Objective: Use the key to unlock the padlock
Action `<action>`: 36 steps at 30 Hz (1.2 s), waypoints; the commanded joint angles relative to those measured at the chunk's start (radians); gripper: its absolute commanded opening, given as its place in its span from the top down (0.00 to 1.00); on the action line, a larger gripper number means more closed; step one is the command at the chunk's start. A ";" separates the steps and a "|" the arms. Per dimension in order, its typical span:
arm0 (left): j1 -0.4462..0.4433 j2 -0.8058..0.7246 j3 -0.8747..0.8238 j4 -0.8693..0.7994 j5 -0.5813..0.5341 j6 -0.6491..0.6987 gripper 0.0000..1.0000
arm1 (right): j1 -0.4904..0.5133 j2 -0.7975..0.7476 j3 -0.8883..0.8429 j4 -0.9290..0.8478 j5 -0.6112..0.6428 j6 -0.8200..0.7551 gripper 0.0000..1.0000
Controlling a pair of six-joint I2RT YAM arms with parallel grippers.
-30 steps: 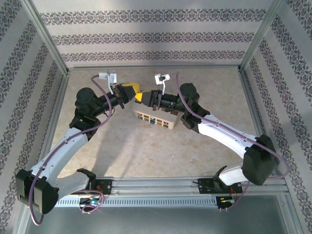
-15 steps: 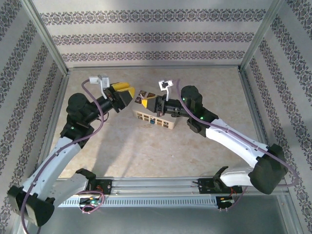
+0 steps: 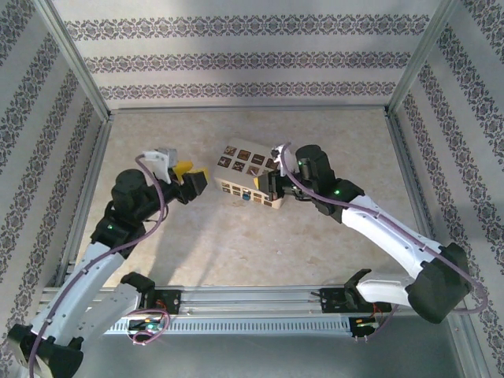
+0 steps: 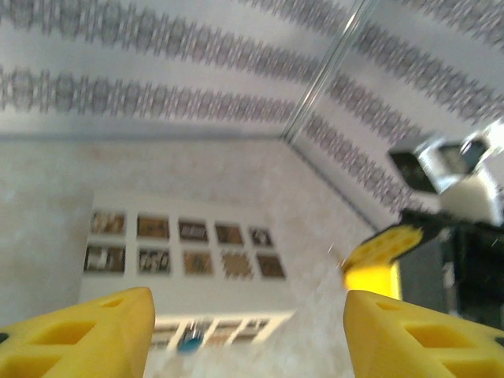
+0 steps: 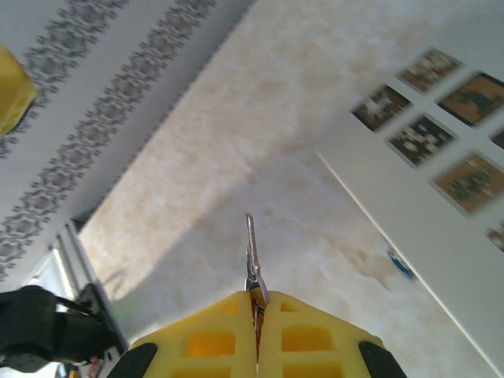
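White box lies flat on the worktop (image 3: 236,244), just toward 12 o'clock of centre, with its two rows of brown squares facing up. The small blue padlock (image 3: 246,197) shows on its 6 o'clock side face.

Left tool (image 3: 191,177) stands at 9 o'clock of the box, apart from it. It is released: its yellow fingers (image 4: 102,323) are spread wide with nothing between them.

Right tool (image 3: 269,186) sits at the box's 3 o'clock end; contact cannot be determined. It is clenched, grasping the key (image 5: 250,252), whose thin silver blade projects from between the closed fingers (image 5: 205,335). The blade tip is clear of the padlock, over bare worktop
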 commanded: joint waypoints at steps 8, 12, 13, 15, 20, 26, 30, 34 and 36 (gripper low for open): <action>-0.001 0.085 -0.105 -0.030 0.036 0.008 0.25 | -0.111 0.139 -0.043 0.001 -0.037 -0.041 1.00; -0.001 0.126 -0.145 0.030 0.040 -0.012 0.22 | -0.137 0.206 -0.024 0.031 -0.055 -0.049 1.00; -0.002 0.133 -0.159 0.052 0.038 -0.020 0.22 | -0.147 0.222 -0.019 0.044 -0.068 -0.046 1.00; -0.002 0.144 -0.181 0.087 0.040 -0.033 0.21 | -0.160 0.253 -0.009 0.065 -0.081 -0.044 1.00; -0.001 0.177 -0.227 0.161 0.055 -0.053 0.20 | -0.174 0.319 0.007 0.120 -0.101 -0.041 1.00; 0.000 0.233 -0.267 0.239 0.048 -0.062 0.21 | -0.177 0.389 0.027 0.193 -0.145 -0.017 1.00; -0.001 0.276 -0.277 0.279 0.054 -0.067 0.21 | -0.176 0.422 0.040 0.231 -0.149 0.003 1.00; -0.001 0.335 -0.275 0.320 0.072 -0.068 0.22 | -0.178 0.461 0.053 0.233 -0.152 0.013 1.00; -0.002 0.368 -0.276 0.347 0.082 -0.072 0.22 | -0.176 0.473 0.050 0.230 -0.151 0.017 1.00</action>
